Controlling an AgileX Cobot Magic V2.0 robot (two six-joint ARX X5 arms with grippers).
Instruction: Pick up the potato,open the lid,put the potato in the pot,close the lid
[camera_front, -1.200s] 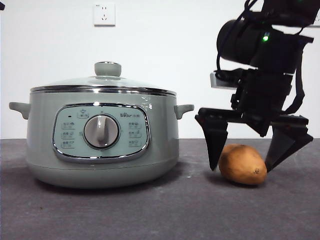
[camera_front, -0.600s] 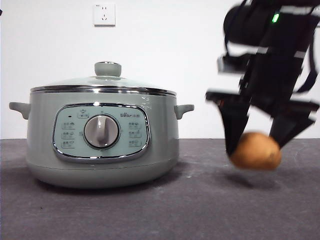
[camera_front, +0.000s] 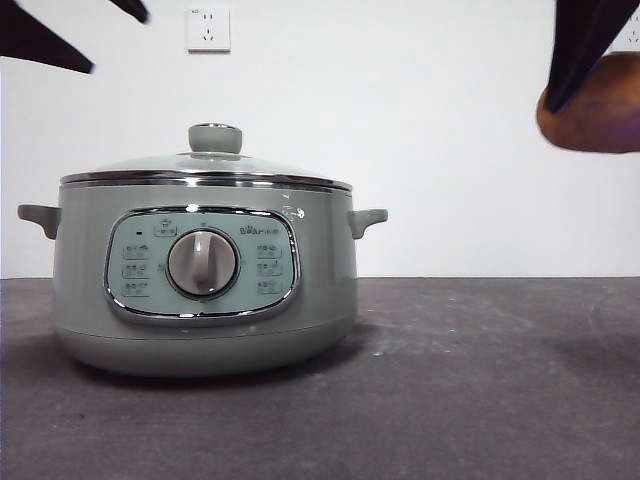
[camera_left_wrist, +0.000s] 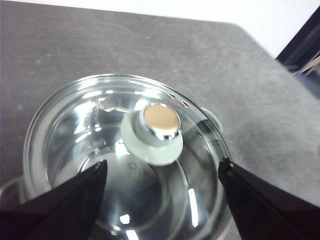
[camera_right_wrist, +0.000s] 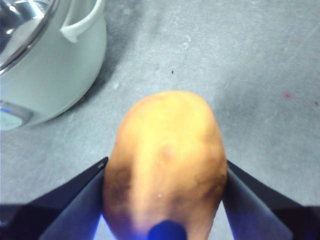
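The pale green pot (camera_front: 205, 275) stands on the table, left of middle in the front view. The glass lid (camera_front: 205, 168) with its green knob (camera_front: 215, 138) sits shut on it. My right gripper (camera_right_wrist: 165, 167) is shut on the orange-brown potato (camera_right_wrist: 165, 155) and holds it high at the front view's right edge (camera_front: 600, 105), well above the table and right of the pot. My left gripper (camera_left_wrist: 164, 165) is open above the lid (camera_left_wrist: 90, 130), its jaws up and to the left of the knob (camera_left_wrist: 155, 131) and clear of it. In the front view its tips (camera_front: 118, 44) show at the top left.
The dark grey table (camera_front: 480, 400) runs to the right of the pot. A white wall with a socket (camera_front: 208, 28) is behind. The pot's side handle (camera_right_wrist: 82, 25) shows in the right wrist view, left of the potato.
My right gripper has lifted the potato from the table to the top right of the front view. My left gripper's tips have come into view at the top left.
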